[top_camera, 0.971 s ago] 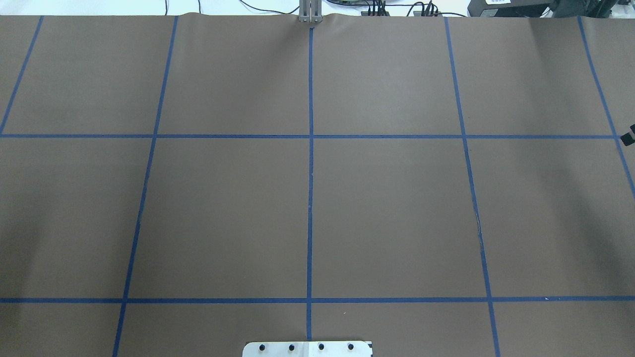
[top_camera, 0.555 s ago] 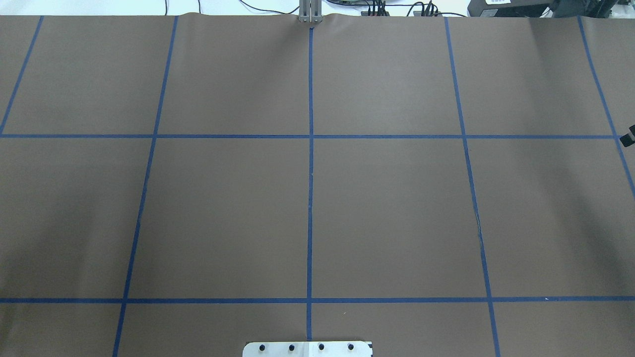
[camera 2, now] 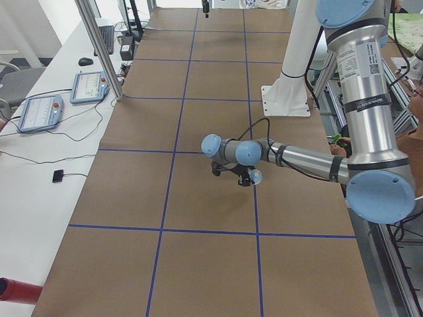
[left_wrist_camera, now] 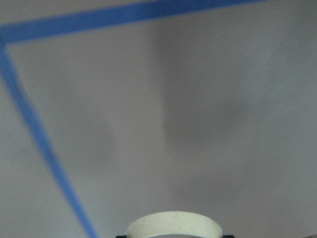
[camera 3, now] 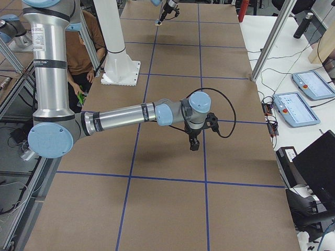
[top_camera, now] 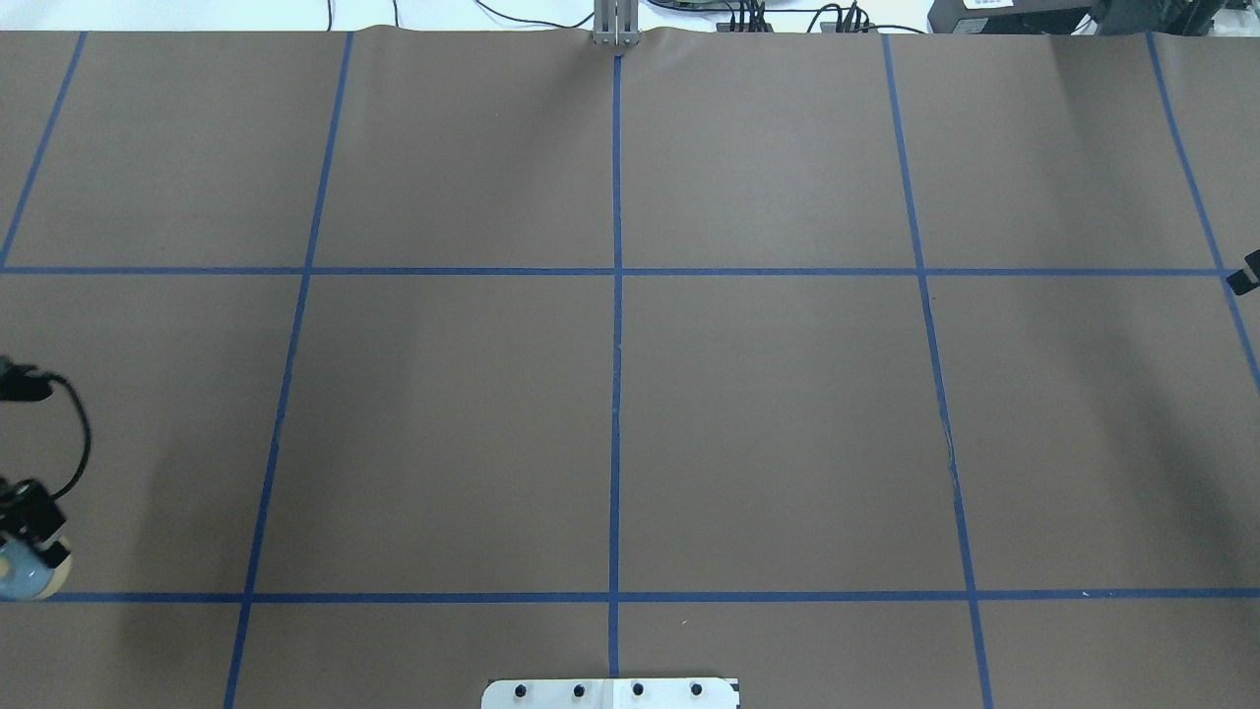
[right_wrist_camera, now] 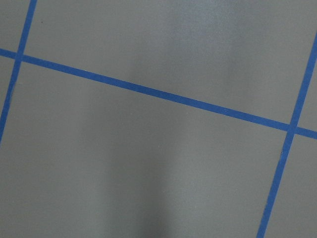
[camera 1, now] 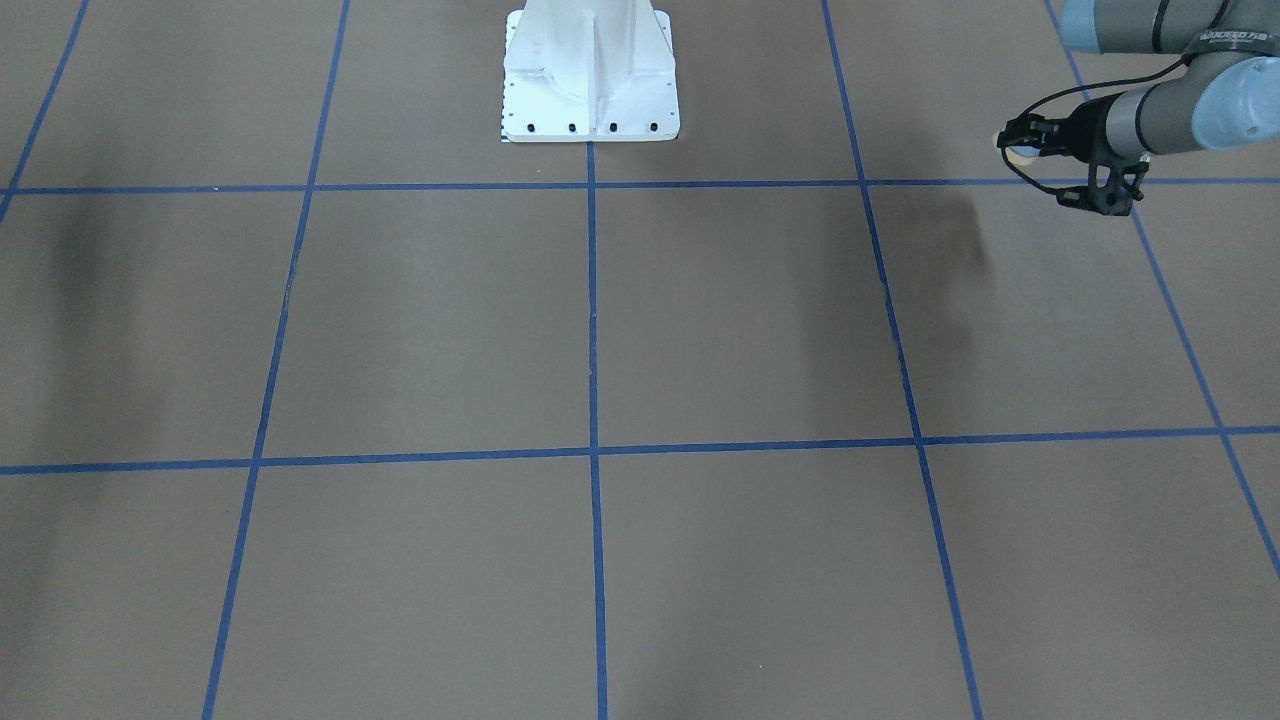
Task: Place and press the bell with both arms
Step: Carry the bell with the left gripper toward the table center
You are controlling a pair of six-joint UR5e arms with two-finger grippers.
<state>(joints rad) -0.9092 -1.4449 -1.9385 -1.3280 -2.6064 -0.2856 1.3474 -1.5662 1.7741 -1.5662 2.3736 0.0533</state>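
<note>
**Bell carried in at the left edge, right arm waiting over the bench**

The left tool (camera 1: pixel 1022 143) is clenched on the bell (top_camera: pixel 25 573). The wrist view shows the bell's cream base rim wedged at the bottom of the frame between dark finger parts. The left arm (camera 2: pixel 297 157) reaches out low and nearly level, with the bell hanging just under its wrist. The bell looks clear of the bench (top_camera: pixel 768 414), because its shadow falls well to one side in the front-facing view. Gripping by the base makes sense: it leaves the button free and lets the bell go down flat. (Whether it sits quite level in the grip cannot be made out.)

In the overhead view the bell is at the extreme left, just above the near tape line (top_camera: pixel 423 597), so it is still far from the middle squares. Placing has not yet begun.

The right arm (camera 3: pixel 125 114) is stretched over its own side, its right tool (camera 3: pixel 194 143) pointing down above bare brown paper. I cannot tell whether that tool is released or clenched. Its downward stance suits pressing, and its distance keeps it out of the carrying arm's way. The white pedestal (camera 1: pixel 590 70) stands between the two arms at the robot's edge.
</note>
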